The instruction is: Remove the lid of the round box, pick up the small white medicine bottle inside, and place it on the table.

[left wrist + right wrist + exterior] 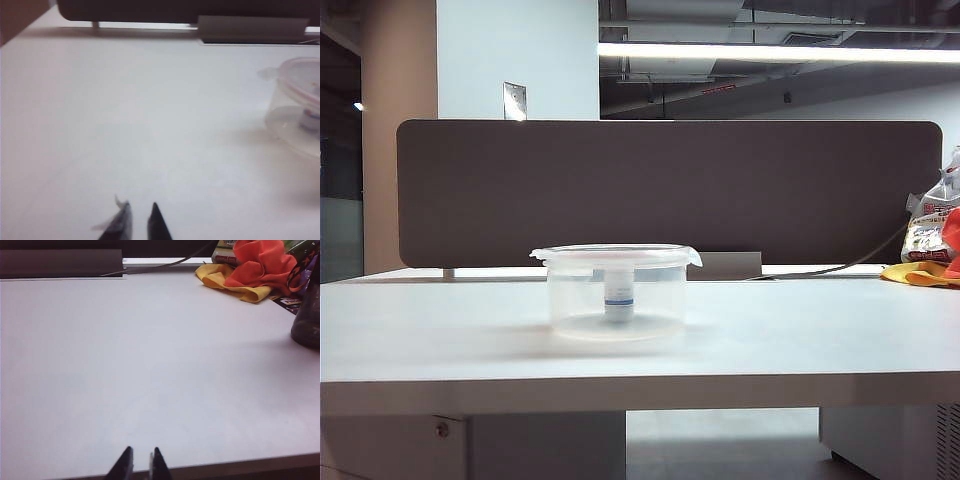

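The clear round plastic tub is sitting mid-counter on the flat white counter, its thin translucent lid on, the tiny white blue-banded bottle standing inside. Left pincer and right pincer are hovering nearly shut, empty, well apart from the tub.

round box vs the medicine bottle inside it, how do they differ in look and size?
The round box is clear and colourless; the medicine bottle is opaque white with a blue band. The box is wide and squat; the bottle is narrow and shorter, fitting under the lid. The box encloses the bottle. Both are round and upright.
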{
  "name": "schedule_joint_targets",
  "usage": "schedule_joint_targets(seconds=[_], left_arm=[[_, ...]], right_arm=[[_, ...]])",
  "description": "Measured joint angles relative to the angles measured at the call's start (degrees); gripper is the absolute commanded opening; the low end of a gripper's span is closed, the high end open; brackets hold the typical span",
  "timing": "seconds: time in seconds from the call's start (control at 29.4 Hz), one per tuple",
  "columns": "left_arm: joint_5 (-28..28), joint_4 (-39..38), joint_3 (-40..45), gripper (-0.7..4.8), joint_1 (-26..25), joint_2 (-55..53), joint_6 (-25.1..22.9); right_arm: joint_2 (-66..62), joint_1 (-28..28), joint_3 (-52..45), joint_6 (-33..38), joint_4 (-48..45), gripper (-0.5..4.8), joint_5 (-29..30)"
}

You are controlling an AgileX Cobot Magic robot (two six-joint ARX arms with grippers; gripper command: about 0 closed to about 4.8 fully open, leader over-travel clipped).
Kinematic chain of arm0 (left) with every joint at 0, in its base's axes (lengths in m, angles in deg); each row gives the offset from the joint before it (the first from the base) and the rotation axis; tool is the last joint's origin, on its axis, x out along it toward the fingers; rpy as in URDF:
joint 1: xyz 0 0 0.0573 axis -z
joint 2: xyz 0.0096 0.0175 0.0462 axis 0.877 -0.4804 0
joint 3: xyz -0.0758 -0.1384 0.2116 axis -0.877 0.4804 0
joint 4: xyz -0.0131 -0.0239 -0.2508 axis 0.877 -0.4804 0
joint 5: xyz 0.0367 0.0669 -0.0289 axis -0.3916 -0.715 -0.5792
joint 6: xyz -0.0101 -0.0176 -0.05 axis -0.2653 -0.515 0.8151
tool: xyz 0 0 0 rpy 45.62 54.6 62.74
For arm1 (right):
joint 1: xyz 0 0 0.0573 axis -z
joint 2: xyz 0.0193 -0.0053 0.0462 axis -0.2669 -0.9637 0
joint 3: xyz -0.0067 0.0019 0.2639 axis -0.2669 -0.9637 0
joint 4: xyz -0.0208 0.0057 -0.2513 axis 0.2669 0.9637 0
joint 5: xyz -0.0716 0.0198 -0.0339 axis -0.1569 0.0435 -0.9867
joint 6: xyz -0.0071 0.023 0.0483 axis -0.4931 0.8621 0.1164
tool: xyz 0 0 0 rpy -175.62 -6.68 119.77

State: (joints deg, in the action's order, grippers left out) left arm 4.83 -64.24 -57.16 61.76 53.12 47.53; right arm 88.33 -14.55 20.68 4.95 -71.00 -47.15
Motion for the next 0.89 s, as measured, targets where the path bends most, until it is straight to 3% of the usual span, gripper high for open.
schedule_joint_targets(seconds=[0.2,0.41,0.51,0.58,0.65,0.71,0.89], left_arm=[[1.3,0.6,0.0,0.52,0.0,0.0,1.0],[2.1,0.6,0.0,0.51,0.0,0.0,5.6],[4.6,0.7,-0.1,0.46,0.0,0.0,8.6],[6.0,-0.8,-2.3,-0.05,0.0,0.0,10.9],[6.0,-1.2,-5.8,-0.06,0.0,0.0,12.1],[6.1,-1.2,-9.7,-0.06,0.0,-0.2,12.6],[9.2,-1.1,-19.6,-0.06,0.0,-10.3,15.7]], right_arm=[[0.0,-0.1,0.0,0.3,-2.5,0.53,0.5],[0.0,-0.1,0.0,0.3,-2.8,0.53,4.3],[0.0,-0.1,0.1,4.3,-3.3,0.54,6.1],[0.0,-0.1,1.2,7.4,-2.8,0.54,6.1],[0.0,-0.1,4.7,9.9,-3.1,0.59,6.1],[0.0,-0.1,8.0,11.4,-4.4,1.27,6.1],[-5.0,-0.1,17.7,14.0,-7.3,1.31,8.2]])
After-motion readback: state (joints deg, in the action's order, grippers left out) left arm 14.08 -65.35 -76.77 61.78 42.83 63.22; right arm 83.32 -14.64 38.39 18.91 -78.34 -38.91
